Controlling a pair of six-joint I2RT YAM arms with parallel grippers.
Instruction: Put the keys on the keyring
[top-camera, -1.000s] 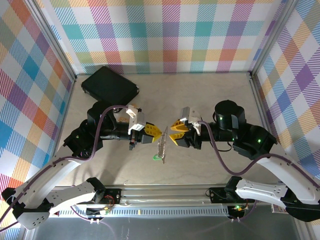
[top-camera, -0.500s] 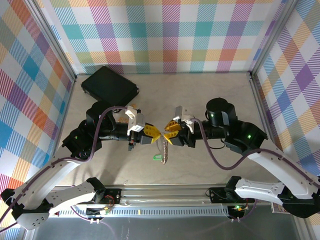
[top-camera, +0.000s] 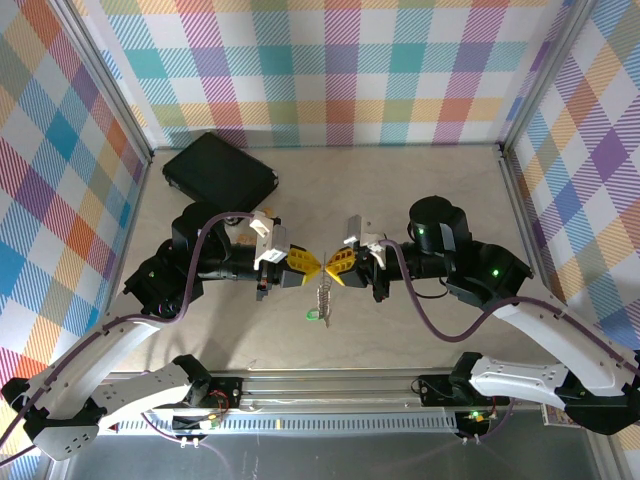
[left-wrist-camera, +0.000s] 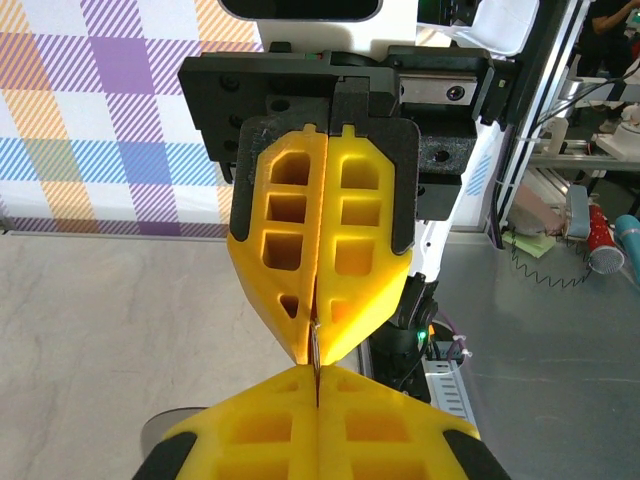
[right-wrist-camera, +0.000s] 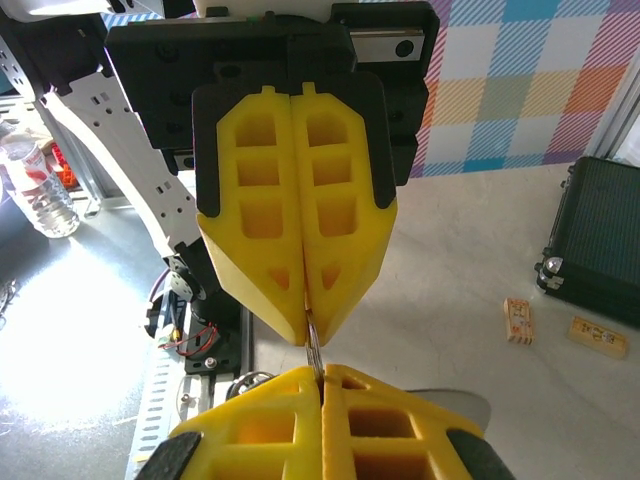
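Keyring (top-camera: 322, 281): pinched above mid-tabletop, tip to tip, by left gripper (top-camera: 306, 266) and right gripper (top-camera: 337, 268). Pressed fully shut on its thin wire, with keys (top-camera: 322, 298) hanging beneath.

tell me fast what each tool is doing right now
Left tool: closed, pinching the keyring.
Right tool: closed on the same keyring.
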